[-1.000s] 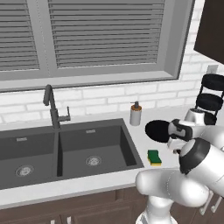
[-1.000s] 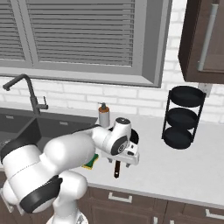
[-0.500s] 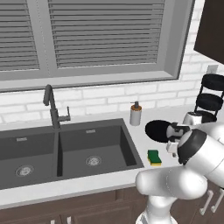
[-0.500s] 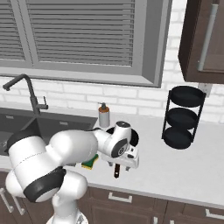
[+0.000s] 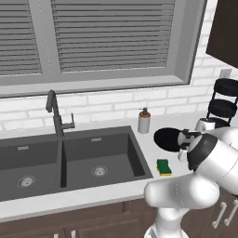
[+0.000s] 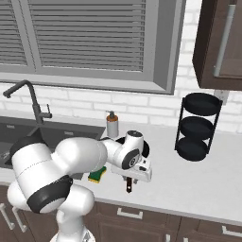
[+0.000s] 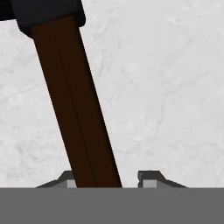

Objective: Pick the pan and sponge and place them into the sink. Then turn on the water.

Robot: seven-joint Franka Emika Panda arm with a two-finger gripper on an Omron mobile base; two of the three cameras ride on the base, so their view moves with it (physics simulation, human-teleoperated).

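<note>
Only the arm moved; tool (image 7: 107,180) straddles pan (image 5: 168,139) handle (image 7: 74,103).

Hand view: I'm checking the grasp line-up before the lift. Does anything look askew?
Yes. The pan's handle runs slantwise and sits against the left fingertip, with open counter before the right one, so it is off-centre in the gripper. Nothing looks spilled or damaged.

The arm is covering much of the pan (image 5: 168,138) and part of the sponge (image 6: 98,175); the sink's (image 5: 28,153) left basin is running off-frame.
</note>
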